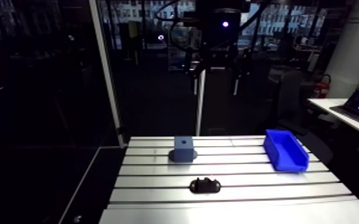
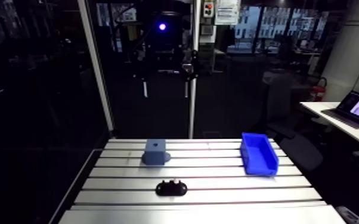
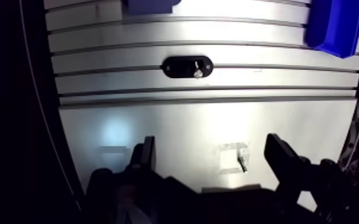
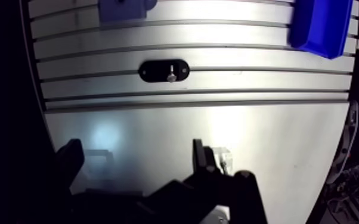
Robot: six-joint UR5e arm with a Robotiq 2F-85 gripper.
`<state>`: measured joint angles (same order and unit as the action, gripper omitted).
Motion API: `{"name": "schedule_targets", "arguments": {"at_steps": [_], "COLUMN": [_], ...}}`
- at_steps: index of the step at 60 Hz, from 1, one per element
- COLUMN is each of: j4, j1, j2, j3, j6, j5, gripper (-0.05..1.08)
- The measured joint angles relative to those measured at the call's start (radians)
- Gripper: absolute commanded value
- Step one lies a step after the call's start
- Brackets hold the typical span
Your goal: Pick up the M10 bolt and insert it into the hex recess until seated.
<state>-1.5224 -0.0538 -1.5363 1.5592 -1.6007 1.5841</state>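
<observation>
A silver bolt (image 3: 197, 72) stands head-up in a black oval holder (image 3: 179, 67) on the slotted table, well ahead of my gripper. Beyond the holder sits a grey-blue block (image 1: 183, 149) with a dark hole in its top face. In the wrist view only the block's near edge (image 3: 149, 6) shows. My gripper (image 3: 213, 156) hangs open over the smooth front plate of the table, with nothing between its fingers (image 3: 146, 154). Gripper, bolt and block are all apart from each other.
A blue bin (image 1: 285, 150) sits at the table's right side, level with the block. On the smooth plate (image 3: 158, 119) between the fingers lies a small pale square patch with a short dark pin (image 3: 241, 162). The table's left edge drops into darkness.
</observation>
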Motion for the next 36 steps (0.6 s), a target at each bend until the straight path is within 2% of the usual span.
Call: {"name": "schedule_targets", "arguments": {"at_steps": [17, 36], "j4": [0.022, 0.029], "j1": [0.000, 0.000], "j2": [0.068, 0.088], "j3": [-0.082, -0.104], "j6": [-0.082, -0.105], "j5": [0.013, 0.017], "gripper": [0.01, 0.01]}}
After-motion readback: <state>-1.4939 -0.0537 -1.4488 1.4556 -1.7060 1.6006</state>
